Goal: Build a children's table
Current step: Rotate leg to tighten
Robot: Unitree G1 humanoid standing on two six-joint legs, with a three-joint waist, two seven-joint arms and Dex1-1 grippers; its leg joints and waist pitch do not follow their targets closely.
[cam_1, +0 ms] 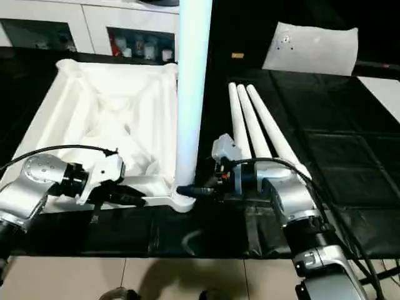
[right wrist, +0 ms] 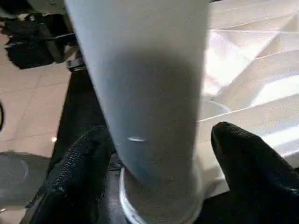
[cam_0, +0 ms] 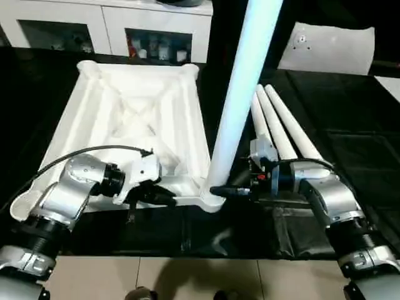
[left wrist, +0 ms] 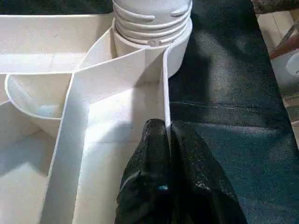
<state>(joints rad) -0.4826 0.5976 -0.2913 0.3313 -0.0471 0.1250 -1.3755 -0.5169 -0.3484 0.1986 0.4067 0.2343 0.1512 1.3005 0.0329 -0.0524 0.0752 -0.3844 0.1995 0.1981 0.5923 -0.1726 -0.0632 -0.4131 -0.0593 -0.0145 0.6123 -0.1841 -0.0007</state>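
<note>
White plastic table top (cam_0: 134, 119) lies upside down on the black counter (cam_0: 350, 125), with one leg (cam_0: 240, 94) standing up in its near corner socket and three more legs (cam_0: 281, 122) lying beside it. The left end effector (left wrist: 167, 135) is pinched together on the top's near rim. The right end effector (right wrist: 159, 154) has its fingers apart, one on each side of the standing leg.

An upturned white tabletop (cam_1: 106, 119) lies on the black desk (cam_1: 337, 156), one leg (cam_1: 192, 94) upright in its near corner socket; three spare legs (cam_1: 253, 128) lie alongside.
</note>
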